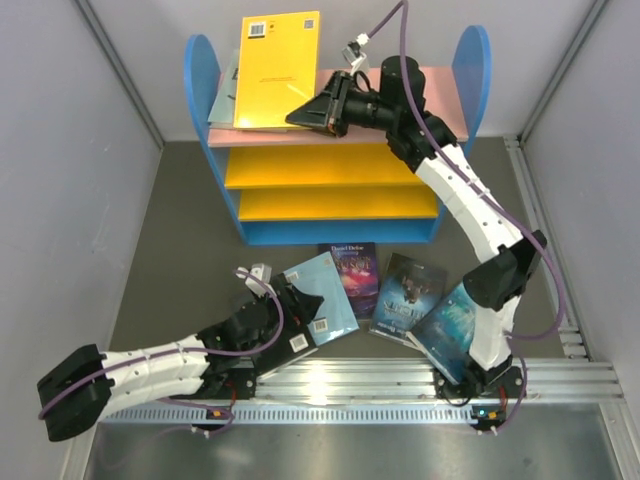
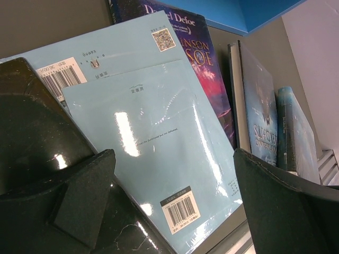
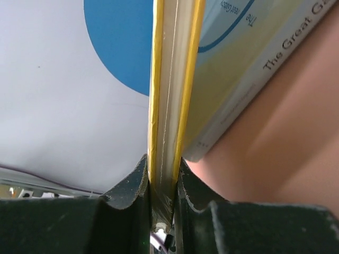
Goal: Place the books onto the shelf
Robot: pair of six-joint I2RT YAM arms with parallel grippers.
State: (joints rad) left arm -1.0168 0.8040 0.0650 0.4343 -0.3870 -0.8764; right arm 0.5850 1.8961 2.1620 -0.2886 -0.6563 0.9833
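Note:
The shelf stands at the back, with a pink top board over two yellow boards. Over that top board a yellow book is held tilted, overlapping a pale grey-green book. My right gripper is shut on the yellow book's near edge, one finger pressed against each cover. On the floor, my left gripper stands open over two overlapping light blue books, its fingers on either side of them and not touching.
A dark purple-blue book, a black book and a teal book lie in a row right of the light blue ones. Metal rails run along the near edge. Grey walls enclose both sides.

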